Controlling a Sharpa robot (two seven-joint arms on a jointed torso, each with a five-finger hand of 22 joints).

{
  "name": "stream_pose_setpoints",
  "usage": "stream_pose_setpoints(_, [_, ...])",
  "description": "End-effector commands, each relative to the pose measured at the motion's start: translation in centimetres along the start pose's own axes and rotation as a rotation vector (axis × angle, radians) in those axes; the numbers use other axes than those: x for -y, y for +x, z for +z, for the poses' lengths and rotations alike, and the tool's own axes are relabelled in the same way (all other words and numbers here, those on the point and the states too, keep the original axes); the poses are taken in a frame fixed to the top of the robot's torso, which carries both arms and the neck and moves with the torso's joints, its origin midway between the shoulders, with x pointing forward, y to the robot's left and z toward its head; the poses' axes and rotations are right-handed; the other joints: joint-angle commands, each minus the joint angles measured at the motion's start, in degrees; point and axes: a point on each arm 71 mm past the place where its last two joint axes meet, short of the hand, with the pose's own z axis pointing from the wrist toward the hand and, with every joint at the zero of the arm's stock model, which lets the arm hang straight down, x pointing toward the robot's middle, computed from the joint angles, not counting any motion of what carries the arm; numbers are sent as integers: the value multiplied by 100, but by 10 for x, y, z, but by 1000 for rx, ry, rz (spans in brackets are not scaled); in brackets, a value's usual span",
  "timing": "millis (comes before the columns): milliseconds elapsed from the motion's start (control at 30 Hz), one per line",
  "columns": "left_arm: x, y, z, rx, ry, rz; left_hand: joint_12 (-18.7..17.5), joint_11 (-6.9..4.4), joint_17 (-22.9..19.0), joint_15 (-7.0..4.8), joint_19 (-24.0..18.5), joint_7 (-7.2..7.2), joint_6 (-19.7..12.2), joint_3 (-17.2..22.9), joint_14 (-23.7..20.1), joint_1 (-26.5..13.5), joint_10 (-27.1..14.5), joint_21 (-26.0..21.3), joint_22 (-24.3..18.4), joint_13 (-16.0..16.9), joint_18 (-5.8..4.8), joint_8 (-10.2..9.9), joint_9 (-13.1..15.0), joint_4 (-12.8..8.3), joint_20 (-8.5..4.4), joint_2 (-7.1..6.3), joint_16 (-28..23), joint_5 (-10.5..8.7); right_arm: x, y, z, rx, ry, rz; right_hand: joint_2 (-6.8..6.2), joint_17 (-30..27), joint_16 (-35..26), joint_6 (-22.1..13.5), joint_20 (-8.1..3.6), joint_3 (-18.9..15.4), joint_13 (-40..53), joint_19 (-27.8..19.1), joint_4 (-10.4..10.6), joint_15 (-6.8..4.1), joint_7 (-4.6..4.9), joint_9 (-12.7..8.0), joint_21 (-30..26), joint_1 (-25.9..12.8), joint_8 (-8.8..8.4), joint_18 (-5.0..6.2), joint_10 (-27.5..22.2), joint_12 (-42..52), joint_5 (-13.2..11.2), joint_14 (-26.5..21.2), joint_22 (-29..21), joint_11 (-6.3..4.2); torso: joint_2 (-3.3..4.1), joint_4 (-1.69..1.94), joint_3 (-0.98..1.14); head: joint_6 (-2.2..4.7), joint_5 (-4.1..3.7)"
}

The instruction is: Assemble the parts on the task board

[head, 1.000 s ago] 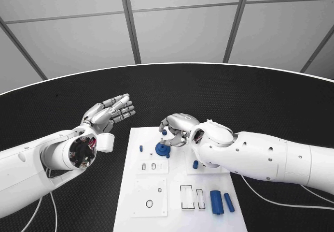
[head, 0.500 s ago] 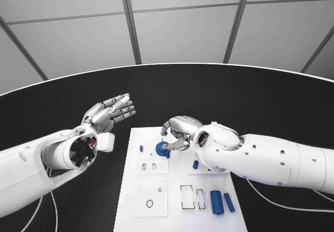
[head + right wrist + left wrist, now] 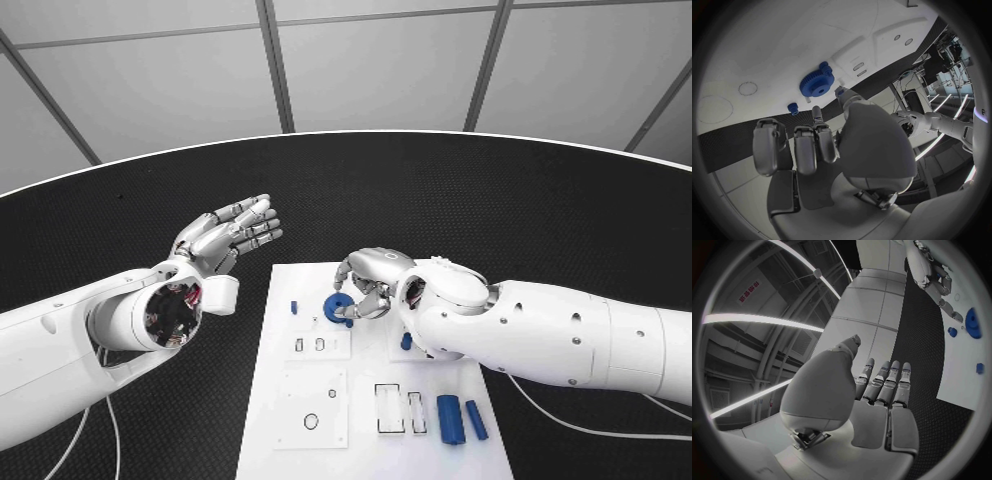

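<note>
Over the task board (image 3: 289,400), the right hand (image 3: 372,280) has lowered, fingers apart above the blue gear (image 3: 339,307), holding nothing.

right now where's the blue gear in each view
Head view: the blue gear lies on the task board, just under the right hand.
Left wrist view: at the circle's rim, on the white board, beyond the open left hand.
Right wrist view: on the board past the fingertips.
Shared landmark: the small blue peg beside the gear.

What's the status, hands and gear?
Left hand open, raised off the task board. Right hand over the blue gear, fingers not gripping it. Nothing in the way.
</note>
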Motion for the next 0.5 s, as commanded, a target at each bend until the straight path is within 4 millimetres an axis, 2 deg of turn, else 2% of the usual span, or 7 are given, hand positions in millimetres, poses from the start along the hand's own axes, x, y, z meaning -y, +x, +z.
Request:
stream_pose_setpoints(33, [0, 0, 0, 0, 0, 0, -20, -8, -8, -5, -42, 699, -39, 24, -48, 18, -36, -21, -6, -9, 51, -31, -6, -3, 15, 11, -20, -36, -1, 2, 1, -9, 0, -3, -14, 1306, 16, -15, 1, -37, 1047, 105, 0, -7, 4, -10, -18, -40, -23, -30, 199, -19, -39, 562, 737, -23, 4, -3, 1, -15, 14])
stream_pose_setpoints(167, [0, 0, 0, 0, -1, 0, -20, -8, -9, -4, -55, 699, -38, 30, -53, 13, -40, -26, -10, -8, 50, -34, -6, -9, 16, 9, -23, -37, -2, 6, 2, -31, -1, -11, -13, 1307, 16, -15, 1, -38, 1050, 106, 0, -6, 4, -10, -17, -39, -23, -30, 201, -17, -39, 562, 738, -23, 11, -8, 3, -26, 28])
stream_pose_setpoints(333, [0, 0, -1, 0, -1, 0, -20, -8, -9, -4, -55, 699, -38, 30, -53, 13, -40, -26, -10, -8, 50, -34, -6, -9, 16, 9, -23, -37, -2, 8, 3, -38, 0, -14, -11, 1306, 16, -13, 1, -44, 1055, 107, 1, -6, 4, -10, -16, -35, -23, -31, 206, -11, -40, 562, 740, -23, 12, 0, 17, -40, 34])
stream_pose_setpoints(500, [0, -1, -1, 0, -2, 0, -20, -8, -9, -4, -55, 699, -38, 30, -53, 13, -40, -26, -10, -8, 50, -34, -6, -9, 16, 9, -23, -37, 0, 9, 4, -34, 10, -14, 7, 1309, 17, -11, 2, -60, 1058, 106, -3, -5, 4, -11, -18, -5, -24, -30, 208, -7, -15, 563, 739, -22, 2, -2, 16, -53, 36])
